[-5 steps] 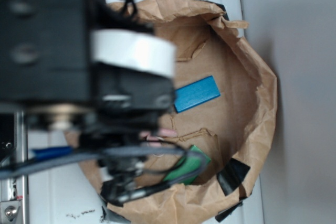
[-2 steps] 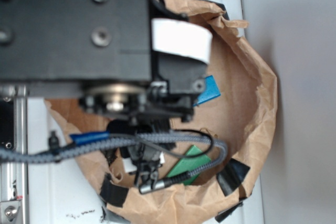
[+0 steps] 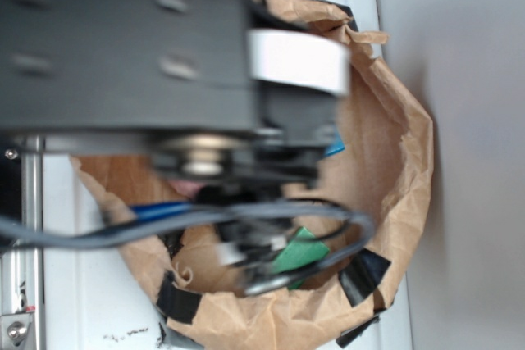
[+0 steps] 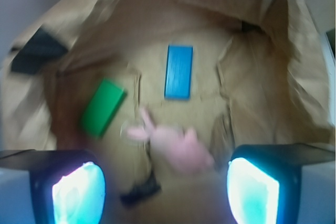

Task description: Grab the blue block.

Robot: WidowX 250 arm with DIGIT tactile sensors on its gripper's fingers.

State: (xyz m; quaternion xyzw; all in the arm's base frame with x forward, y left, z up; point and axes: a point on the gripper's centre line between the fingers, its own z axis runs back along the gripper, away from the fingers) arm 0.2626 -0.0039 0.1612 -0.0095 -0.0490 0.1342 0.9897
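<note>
The blue block (image 4: 178, 71) lies flat on the brown paper, upright in the wrist view, above centre. In the exterior view only its corner (image 3: 335, 150) shows past the arm. My gripper (image 4: 165, 192) is open and empty, its two fingers wide apart at the bottom corners of the wrist view, with the block well ahead of them. The pink plush toy (image 4: 176, 142) lies between the gripper and the block. The gripper itself is blurred in the exterior view.
A green block (image 4: 102, 107) lies tilted left of the blue one and shows in the exterior view (image 3: 297, 253). The crumpled brown paper bag wall (image 3: 402, 161) rings everything. Black tape pieces (image 3: 365, 276) sit on the bag rim. The black arm fills the exterior view's left.
The arm has moved right over the bag, covering most of the blue block in the exterior view. The blocks and the toy have not moved.
</note>
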